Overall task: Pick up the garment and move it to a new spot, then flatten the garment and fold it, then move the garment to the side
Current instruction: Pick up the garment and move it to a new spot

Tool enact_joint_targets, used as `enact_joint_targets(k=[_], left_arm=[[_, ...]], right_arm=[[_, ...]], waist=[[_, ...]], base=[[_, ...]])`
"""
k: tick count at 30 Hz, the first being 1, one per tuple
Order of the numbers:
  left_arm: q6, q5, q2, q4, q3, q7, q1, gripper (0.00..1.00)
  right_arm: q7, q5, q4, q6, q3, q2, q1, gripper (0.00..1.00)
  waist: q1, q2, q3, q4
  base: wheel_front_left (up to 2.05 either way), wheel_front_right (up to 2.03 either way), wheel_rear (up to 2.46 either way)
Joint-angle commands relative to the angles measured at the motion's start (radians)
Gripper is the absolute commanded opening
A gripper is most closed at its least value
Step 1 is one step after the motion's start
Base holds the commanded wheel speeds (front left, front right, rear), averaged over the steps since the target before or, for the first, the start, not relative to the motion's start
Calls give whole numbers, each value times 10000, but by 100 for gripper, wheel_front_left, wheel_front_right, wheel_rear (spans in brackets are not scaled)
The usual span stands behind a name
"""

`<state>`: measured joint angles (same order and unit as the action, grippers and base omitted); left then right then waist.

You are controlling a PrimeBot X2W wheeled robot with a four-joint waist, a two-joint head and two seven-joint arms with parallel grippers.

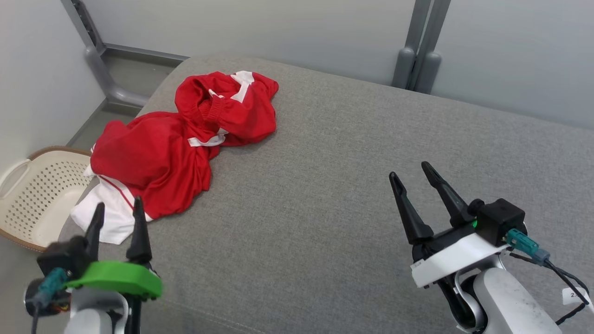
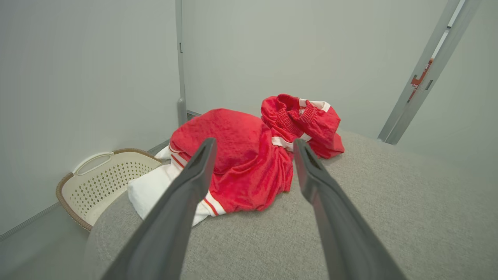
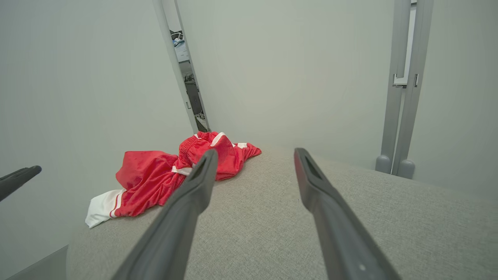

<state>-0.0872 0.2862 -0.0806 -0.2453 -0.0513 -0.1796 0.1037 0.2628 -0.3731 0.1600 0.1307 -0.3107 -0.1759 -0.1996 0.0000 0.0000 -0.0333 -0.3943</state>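
A crumpled red garment (image 1: pixel 167 148) with white trim lies in a heap on the far left of the grey padded table (image 1: pixel 352 185), a white part hanging near the left edge. It also shows in the left wrist view as the garment (image 2: pixel 241 163) and in the right wrist view as the garment (image 3: pixel 163 179). My left gripper (image 1: pixel 118 211) stands open just in front of the heap's near edge, nothing between its fingers. My right gripper (image 1: pixel 410 174) is open over bare table, well to the right of the garment. The left gripper's fingertip (image 3: pixel 19 177) shows at the right wrist view's left edge.
A cream perforated basket (image 1: pixel 35 195) stands on the floor beside the table's left edge, also seen as the basket (image 2: pixel 101 181). Grey walls and metal posts (image 1: pixel 417 51) close in behind the table. The table's middle and right are bare grey fabric.
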Motion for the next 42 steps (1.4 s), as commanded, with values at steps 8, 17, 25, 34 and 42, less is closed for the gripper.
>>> enact_joint_targets(k=[8,17,25,34,42], left_arm=[[-352,1281,-1207,-116,233,2897,2716,100],[-443,3361,-2465,-1786,443,6154,5465,100],[-442,4508,-3476,-3247,561,7333,6703,100],[-433,4739,-4260,-5023,535,7677,7368,100],[-439,4916,-4598,-5477,1281,6909,7415,0]], right_arm=[[26,99,-397,0,-43,-313,-619,100],[26,144,-892,0,-262,-549,-1457,100],[26,63,-1118,0,-474,-517,-2001,100],[26,-46,-1140,0,-549,-394,-2203,100],[26,-68,-937,0,-537,-256,-2059,100]], waist=[[0,0,-1258,1163],[0,0,-2655,2498],[0,0,-3388,3577],[0,0,-3707,4213],[0,0,-3294,4278]], base=[[0,0,0],[0,0,0],[0,0,0],[0,0,0],[0,0,0]])
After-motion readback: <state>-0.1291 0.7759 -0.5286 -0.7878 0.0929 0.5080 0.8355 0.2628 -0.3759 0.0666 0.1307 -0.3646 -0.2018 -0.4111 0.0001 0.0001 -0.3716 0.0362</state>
